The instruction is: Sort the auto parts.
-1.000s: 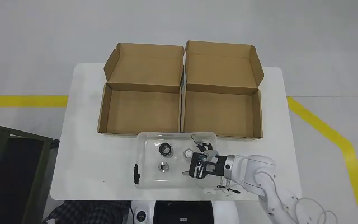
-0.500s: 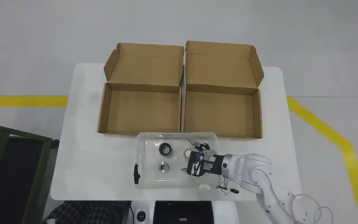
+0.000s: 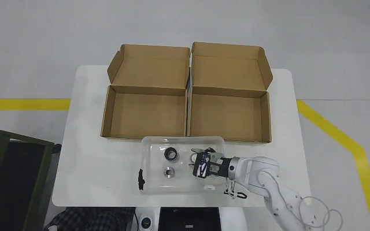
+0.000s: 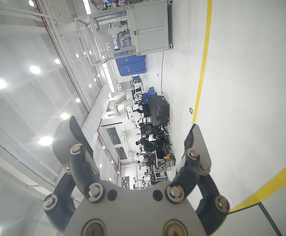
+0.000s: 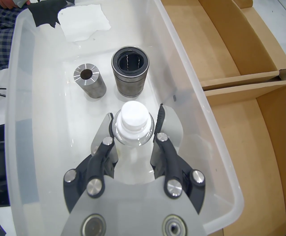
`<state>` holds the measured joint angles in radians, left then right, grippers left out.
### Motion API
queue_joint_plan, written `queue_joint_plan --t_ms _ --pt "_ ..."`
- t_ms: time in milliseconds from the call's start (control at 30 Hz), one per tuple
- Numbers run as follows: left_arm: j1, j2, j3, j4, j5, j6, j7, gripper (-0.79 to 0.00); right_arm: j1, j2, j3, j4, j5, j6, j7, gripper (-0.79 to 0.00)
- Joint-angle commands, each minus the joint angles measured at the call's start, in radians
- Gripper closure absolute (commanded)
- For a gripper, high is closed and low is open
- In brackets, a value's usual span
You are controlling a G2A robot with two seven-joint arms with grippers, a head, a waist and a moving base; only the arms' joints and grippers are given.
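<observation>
We find the right gripper (image 5: 135, 112) low inside the bin (image 5: 55, 125), its two fingers closed in on the white part (image 5: 134, 121). One finger lies on each side of the part's clear flange. The part is a stepped white plug and stands upright on the bin floor, in the half of the bin nearer the robot's right. Just beyond the part, on the side away from the gripper, stand two metal cylinders, both upright and apart from each other. The bearing (image 5: 130, 73) is the larger, with a dark ring at its open top, and stands on the side toward the boxes. The sleeve (image 5: 90, 81) is smaller, with a plain bore, and stands on the side toward the robot. Neither cylinder touches the part. At the far end of the bin we note a white paper scrap (image 5: 83, 22) and a black scrap (image 5: 47, 11). The bin sits on the white table (image 3: 87, 144), at its near edge. Directly behind the bin two open cardboard boxes stand side by side, the left box (image 3: 144, 114) and the right box (image 3: 228, 117), with lids folded back. The left gripper (image 4: 134, 124) is spread wide with nothing between its fingers, and it points out into the hall, away from the table.
</observation>
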<state>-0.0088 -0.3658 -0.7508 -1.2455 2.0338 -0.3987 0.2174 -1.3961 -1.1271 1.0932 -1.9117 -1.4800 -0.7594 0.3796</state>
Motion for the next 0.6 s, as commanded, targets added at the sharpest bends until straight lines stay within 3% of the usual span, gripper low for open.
queue_joint_plan --t_ms 0,100,133,567 --pt "0.0 0.0 0.0 0.0 0.0 0.0 0.0 -0.785 0.0 0.001 0.001 -0.002 0.007 -0.004 0.0 -0.194" --pt "0.0 0.0 0.0 0.0 0.0 0.0 0.0 -0.785 0.0 0.003 0.003 -0.004 0.019 -0.01 -0.001 -0.022" --pt "0.0 0.0 0.0 0.0 0.0 0.0 0.0 -0.785 -0.001 0.004 0.004 -0.005 0.024 -0.014 -0.003 0.0" --pt "0.0 0.0 0.0 0.0 0.0 0.0 0.0 -0.785 -0.019 0.017 0.026 -0.061 0.108 -0.083 -0.081 0.0"
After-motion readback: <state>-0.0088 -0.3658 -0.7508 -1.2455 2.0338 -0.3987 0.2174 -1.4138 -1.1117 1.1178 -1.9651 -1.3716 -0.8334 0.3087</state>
